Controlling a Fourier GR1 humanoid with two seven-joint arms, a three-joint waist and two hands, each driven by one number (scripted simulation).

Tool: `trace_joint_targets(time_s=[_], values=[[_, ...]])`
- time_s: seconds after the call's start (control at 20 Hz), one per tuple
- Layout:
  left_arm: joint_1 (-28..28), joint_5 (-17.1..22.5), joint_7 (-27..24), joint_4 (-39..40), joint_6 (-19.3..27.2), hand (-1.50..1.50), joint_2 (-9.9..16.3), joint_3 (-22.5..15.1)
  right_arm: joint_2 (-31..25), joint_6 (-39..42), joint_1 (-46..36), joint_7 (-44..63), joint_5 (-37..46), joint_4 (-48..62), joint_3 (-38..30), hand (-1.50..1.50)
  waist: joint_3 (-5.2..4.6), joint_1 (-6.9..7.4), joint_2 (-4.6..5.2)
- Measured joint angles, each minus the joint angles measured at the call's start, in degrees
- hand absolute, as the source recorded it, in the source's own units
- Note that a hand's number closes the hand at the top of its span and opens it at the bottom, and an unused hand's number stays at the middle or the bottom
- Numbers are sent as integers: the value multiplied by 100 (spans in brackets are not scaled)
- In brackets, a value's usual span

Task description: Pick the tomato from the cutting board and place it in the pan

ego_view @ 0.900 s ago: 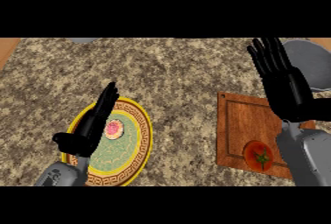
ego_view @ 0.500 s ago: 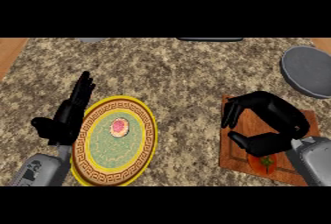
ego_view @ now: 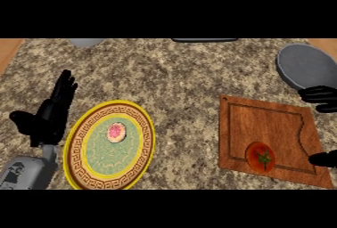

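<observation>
Head view showed you the tomato point(ego_view: 261, 156) at the board's point(ego_view: 270, 120) near edge; right hand point(ego_view: 321, 98) mostly cropped, fingers unreadable; left hand point(ego_view: 51, 113) spread open.

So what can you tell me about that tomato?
The tomato is round, red and glossy-looking, with a small green star-shaped stem on top. It looks whole. It sits near the front edge of the wooden cutting board, inside the board's groove. Nothing holds it; black fingers show just to its right, apart from it.
</observation>
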Motion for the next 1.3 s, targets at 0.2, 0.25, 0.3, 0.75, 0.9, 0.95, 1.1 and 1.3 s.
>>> trace_joint_targets(time_s=[0.2,0.25,0.3,0.75,0.9,0.95,1.1,1.3], values=[[-53,-33,104,-43,34,0,17,30,-909,-225,182,-403,430,-66,-342,-150,-15,1,-16],[-65,-28,137,-55,29,0,21,40,-1096,-307,247,-497,590,-108,-370,-150,-19,2,-19],[-86,-17,149,-39,1,0,48,76,-1292,-355,281,-540,706,-157,-407,-150,-21,6,-19],[-47,-172,245,-105,-54,0,-25,159,-2016,-578,865,-478,900,-1207,-951,-150,-37,6,-37],[-177,-205,286,13,-115,0,-90,223,-1941,-602,966,-338,944,-1596,-987,-150,-40,26,-30],[-128,-224,300,-28,-106,0,-110,224,-1938,-596,1101,-339,962,-1743,-1020,-150,-40,21,-33],[-88,-263,384,-135,-123,0,-116,234,-1992,-501,1245,-213,985,-2077,-915,-150,-41,49,-32],[-122,-266,274,55,-223,0,-155,340,-2010,-452,1592,-201,1088,-2484,-787,-150,-41,28,-28]])
